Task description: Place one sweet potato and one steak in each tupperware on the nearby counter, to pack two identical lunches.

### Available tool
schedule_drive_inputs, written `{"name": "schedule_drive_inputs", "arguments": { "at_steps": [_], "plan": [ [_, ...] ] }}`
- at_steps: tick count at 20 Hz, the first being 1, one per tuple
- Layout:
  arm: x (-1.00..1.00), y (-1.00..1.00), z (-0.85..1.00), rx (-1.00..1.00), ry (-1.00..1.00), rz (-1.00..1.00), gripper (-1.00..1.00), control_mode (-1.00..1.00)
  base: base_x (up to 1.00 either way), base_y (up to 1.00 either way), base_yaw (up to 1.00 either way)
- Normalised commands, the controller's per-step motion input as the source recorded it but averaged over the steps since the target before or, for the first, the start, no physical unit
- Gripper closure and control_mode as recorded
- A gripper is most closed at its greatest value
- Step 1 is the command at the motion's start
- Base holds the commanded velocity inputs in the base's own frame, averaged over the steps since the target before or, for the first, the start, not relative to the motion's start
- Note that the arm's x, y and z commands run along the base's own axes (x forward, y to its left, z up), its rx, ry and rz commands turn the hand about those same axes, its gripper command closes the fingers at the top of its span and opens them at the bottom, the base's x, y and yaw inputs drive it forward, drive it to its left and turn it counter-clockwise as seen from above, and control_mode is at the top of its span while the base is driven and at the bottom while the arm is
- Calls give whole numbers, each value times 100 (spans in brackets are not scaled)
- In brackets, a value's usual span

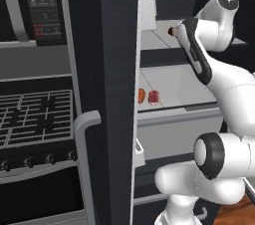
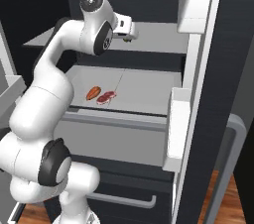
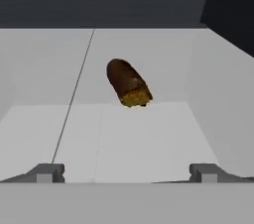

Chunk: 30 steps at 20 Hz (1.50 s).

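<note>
A dark brown sweet potato [image 3: 127, 83] lies on the upper grey fridge shelf [image 3: 149, 139], straight ahead of my gripper [image 3: 127, 172] and a short way off. The jaws are open wide with nothing between the fingertips [image 3: 47, 172]. From the left base view the same sweet potato [image 1: 172, 31] peeks out just beyond the hand. On the lower shelf [image 2: 144, 91] an orange-red sweet potato [image 2: 93, 92] lies beside two marbled red steaks [image 2: 105, 97]; they are the sweet potato [image 1: 141, 95] and steaks [image 1: 153, 97] seen from the left. The tupperware and counter are out of view.
The open dark fridge door [image 1: 112, 94] stands left of the shelves, its handle [image 1: 84, 134] low. On the right, the door's white bins [image 2: 193, 5] flank the shelves. A black stove [image 1: 35, 114] sits further left. Fridge walls close in around the hand.
</note>
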Motion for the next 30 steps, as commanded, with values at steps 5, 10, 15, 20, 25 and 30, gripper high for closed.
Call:
{"name": "schedule_drive_inputs", "arguments": {
  "at_steps": [5, 10, 15, 20, 25, 30],
  "plan": [
    [68, -4, 0, 0, 0, 0, -100, -100, 0, 0, 0],
    [58, 0, -5, 0, 0, 5, -100, -100, 0, 0, 0],
    [51, -1, -12, 0, 0, 7, -100, -100, 0, 0, 0],
    [39, -14, -8, 0, 0, 9, -100, -100, 0, 0, 0],
    [22, -19, -20, 0, 0, 9, -100, -100, 0, 0, 0],
    [23, 0, -72, -5, 2, 7, -100, -100, 0, 0, 0]
  ]
}}
